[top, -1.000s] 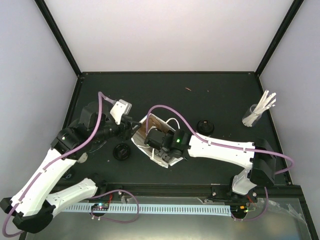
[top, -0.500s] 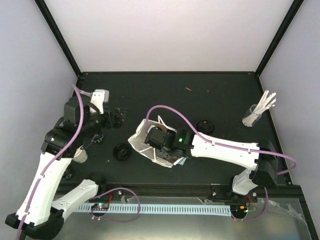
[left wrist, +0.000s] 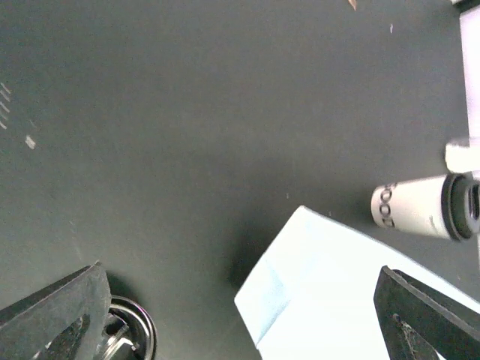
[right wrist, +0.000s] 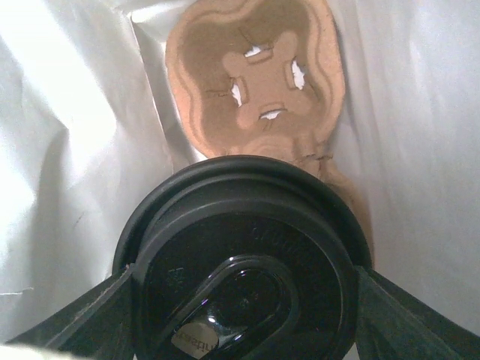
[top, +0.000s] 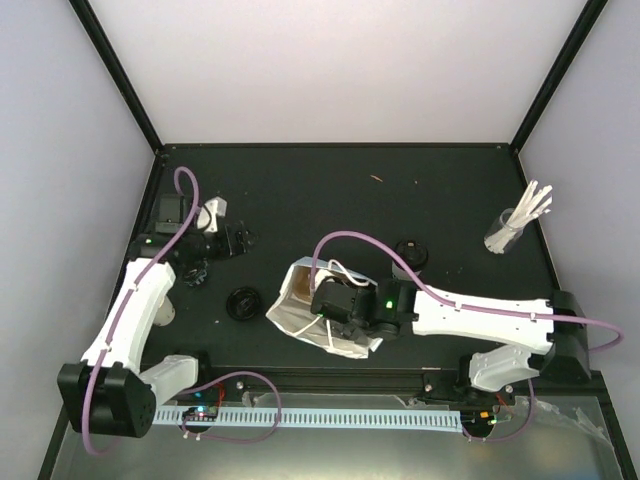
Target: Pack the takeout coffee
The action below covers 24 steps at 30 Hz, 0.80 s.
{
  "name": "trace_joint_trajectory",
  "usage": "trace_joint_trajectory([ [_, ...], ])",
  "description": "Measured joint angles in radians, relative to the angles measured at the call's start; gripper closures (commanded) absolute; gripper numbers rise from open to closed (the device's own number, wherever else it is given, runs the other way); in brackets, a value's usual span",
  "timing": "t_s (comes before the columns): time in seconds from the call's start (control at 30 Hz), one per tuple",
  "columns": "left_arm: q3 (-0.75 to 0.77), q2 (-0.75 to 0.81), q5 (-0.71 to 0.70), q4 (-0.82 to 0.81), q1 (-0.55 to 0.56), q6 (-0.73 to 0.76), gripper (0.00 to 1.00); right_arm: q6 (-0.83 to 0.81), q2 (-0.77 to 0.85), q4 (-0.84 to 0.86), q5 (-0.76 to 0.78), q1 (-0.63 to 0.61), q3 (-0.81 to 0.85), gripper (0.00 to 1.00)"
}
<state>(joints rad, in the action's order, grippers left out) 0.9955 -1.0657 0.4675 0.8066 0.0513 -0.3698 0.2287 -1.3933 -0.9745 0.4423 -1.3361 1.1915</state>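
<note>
In the right wrist view my right gripper (right wrist: 244, 300) is shut on the black lid (right wrist: 240, 262) of a takeout coffee cup, inside the white bag (right wrist: 67, 150). The brown pulp carrier (right wrist: 255, 75) lies on the bag's floor below it. From above, the right gripper (top: 325, 300) reaches into the bag (top: 290, 315). My left gripper (top: 238, 240) stands open at the left, apart from the bag, with nothing between its fingers (left wrist: 60, 307). A loose black lid lies left of the bag, and one more lidded cup (top: 410, 252) stands behind it, cream-sided in the left wrist view (left wrist: 420, 206).
A clear glass of white sticks (top: 515, 225) stands at the far right. A cream cup (top: 163, 310) peeks out beside the left arm near the table's left edge. The bag's corner (left wrist: 337, 285) shows in the left wrist view, with a black lid (left wrist: 131, 330) at the bottom left.
My left gripper opened, let go of the bag's edge and drew back to the left. The right arm and the bag shifted slightly toward the near edge.
</note>
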Motion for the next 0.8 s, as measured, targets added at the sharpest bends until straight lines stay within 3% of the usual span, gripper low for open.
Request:
trace_joint_trajectory([
  [0.23, -0.170, -0.021, 0.114, -0.117, 0.037, -0.048, 0.01, 0.070, 0.083, 0.014, 0.025, -0.041, -0.095, 0.46],
  [0.4, -0.188, -0.056, 0.142, -0.207, 0.093, -0.076, 0.01, 0.114, 0.159, 0.018, 0.049, -0.064, -0.150, 0.46],
  [0.8, -0.227, -0.308, 0.164, -0.419, 0.298, -0.223, 0.04, 0.231, 0.266, 0.016, 0.098, -0.103, -0.222, 0.46],
])
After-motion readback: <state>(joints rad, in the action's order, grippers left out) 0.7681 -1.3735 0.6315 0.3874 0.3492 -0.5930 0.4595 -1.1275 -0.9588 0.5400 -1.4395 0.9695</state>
